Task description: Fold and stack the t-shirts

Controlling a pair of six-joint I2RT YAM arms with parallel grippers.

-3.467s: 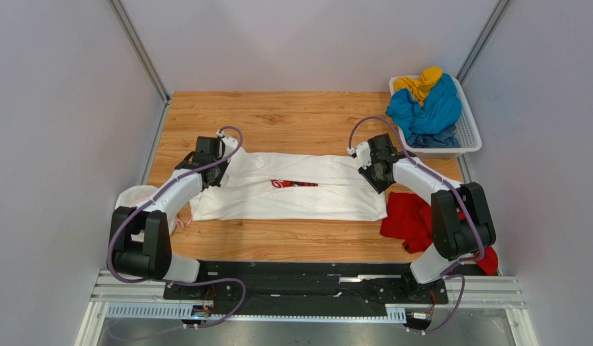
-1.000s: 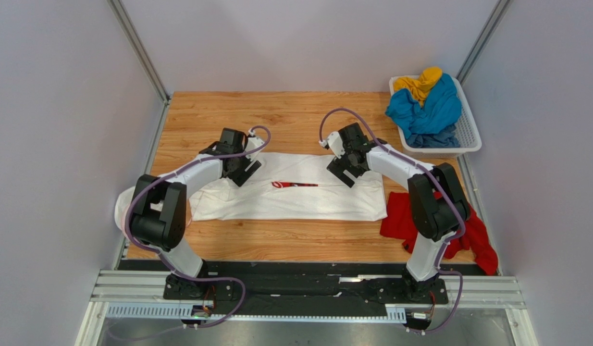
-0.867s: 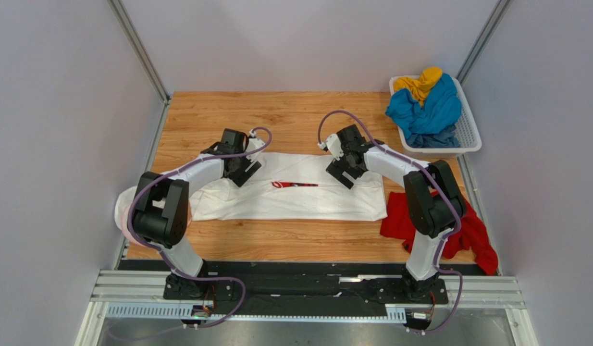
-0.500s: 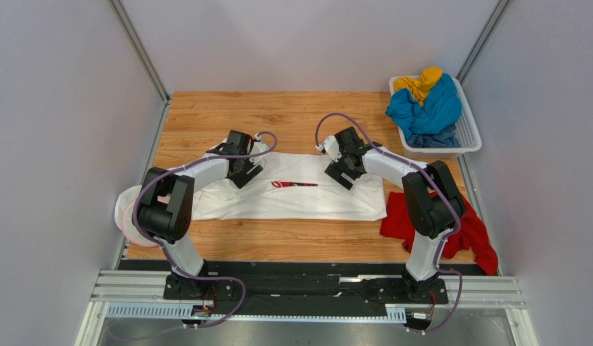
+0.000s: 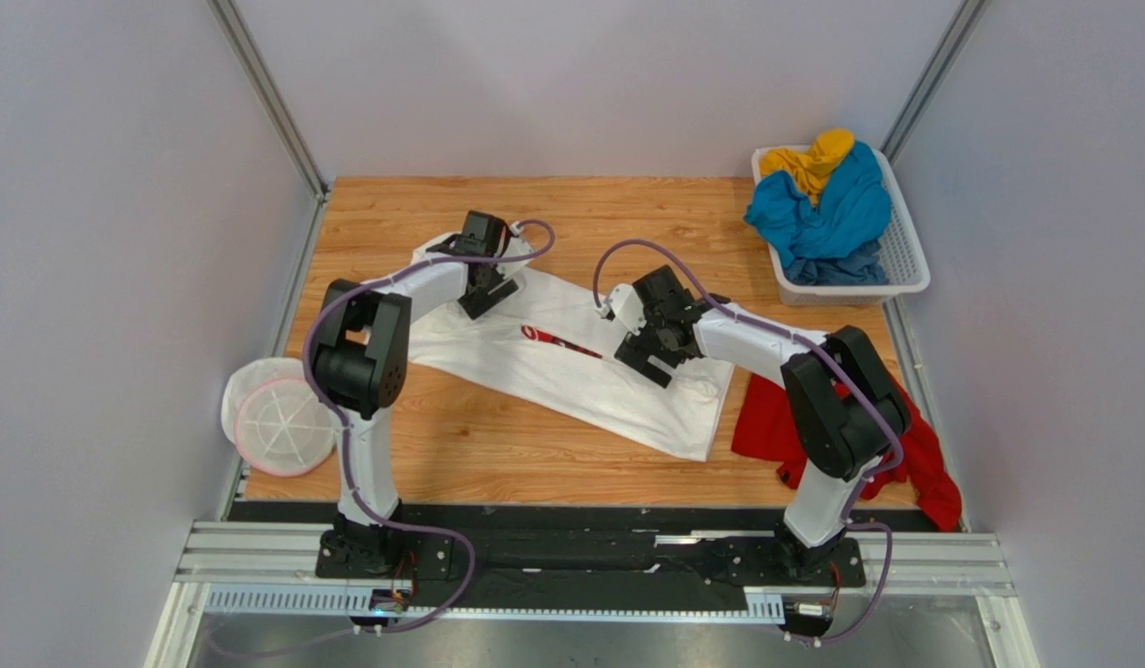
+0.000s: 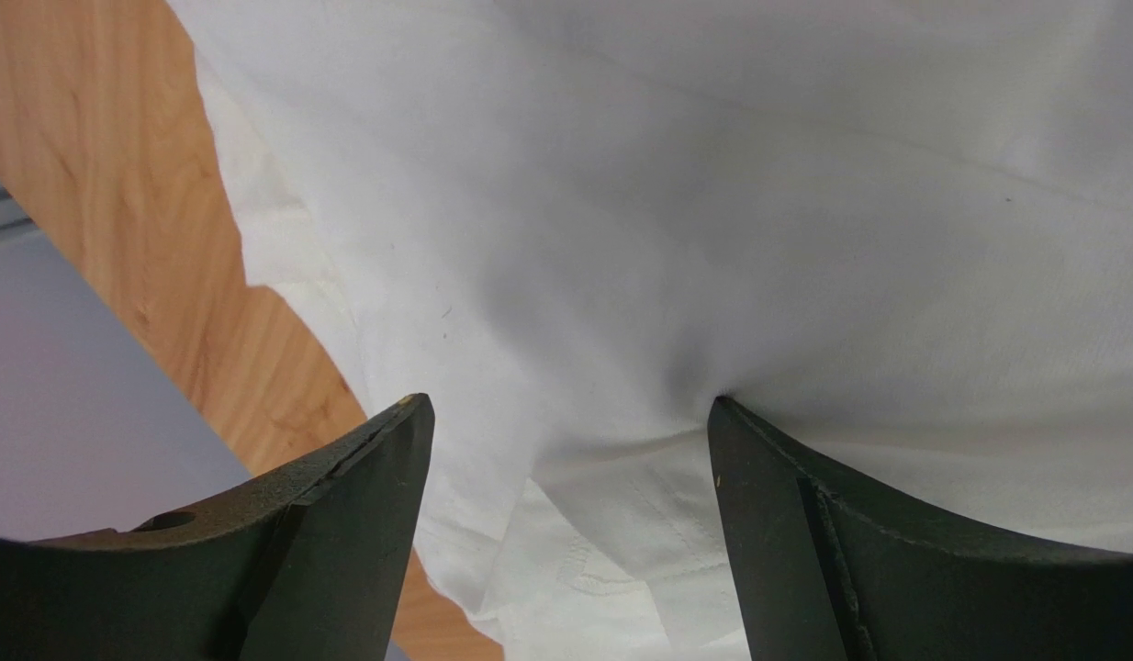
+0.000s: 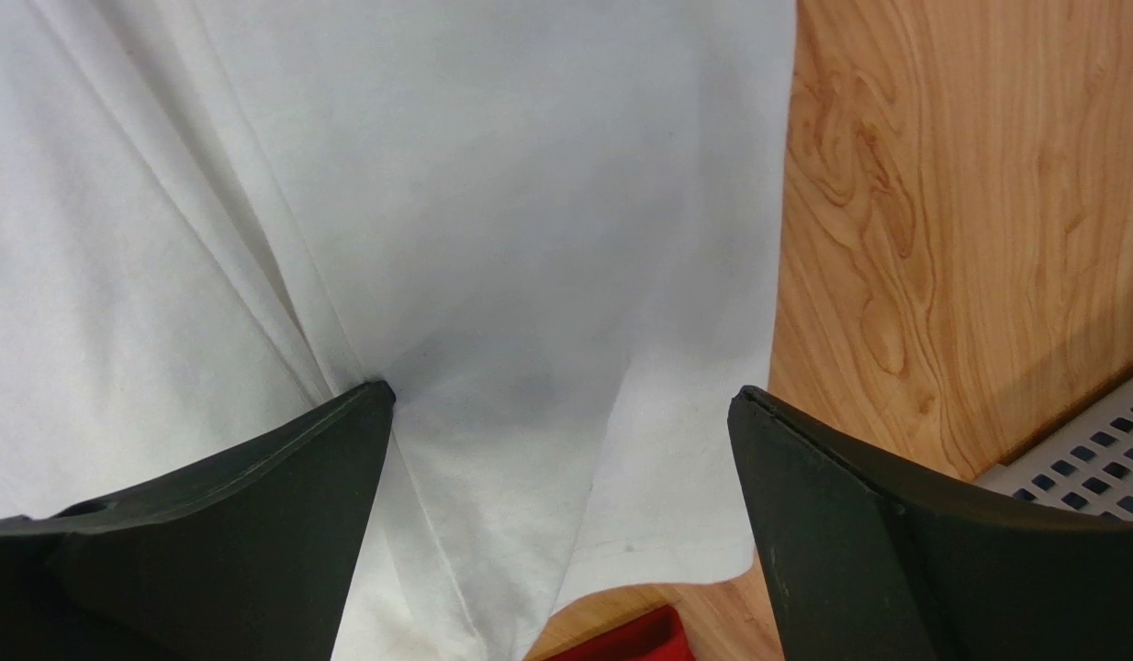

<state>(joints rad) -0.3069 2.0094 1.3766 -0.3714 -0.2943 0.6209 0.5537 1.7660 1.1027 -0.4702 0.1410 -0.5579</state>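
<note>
The large white t-shirt (image 5: pixel 613 383), folded into a long band, lies slanted across the table from far left to near right, its red print (image 5: pixel 557 341) showing at the middle. My left gripper (image 5: pixel 489 295) stands open on its far left end, with both fingertips pressed into the white cloth (image 6: pixel 669 207). My right gripper (image 5: pixel 645 355) is open too, tips down on the white cloth (image 7: pixel 393 165) right of the print. Neither holds anything. A red t-shirt (image 5: pixel 801 418) lies crumpled at the near right. The blue t-shirt (image 5: pixel 815 209) and the yellow t-shirt (image 5: pixel 808 160) sit in the basket.
The white lattice basket (image 5: pixel 902 251) stands at the far right corner; its mesh (image 7: pixel 1096 462) shows in the right wrist view. A round white object (image 5: pixel 279 415) lies at the table's left edge. Grey walls close in the left, right and back.
The white t-shirt has swung from level to slanted, its left end moving toward the far side. Both grippers opened on it; the right one slid left and nearer.
</note>
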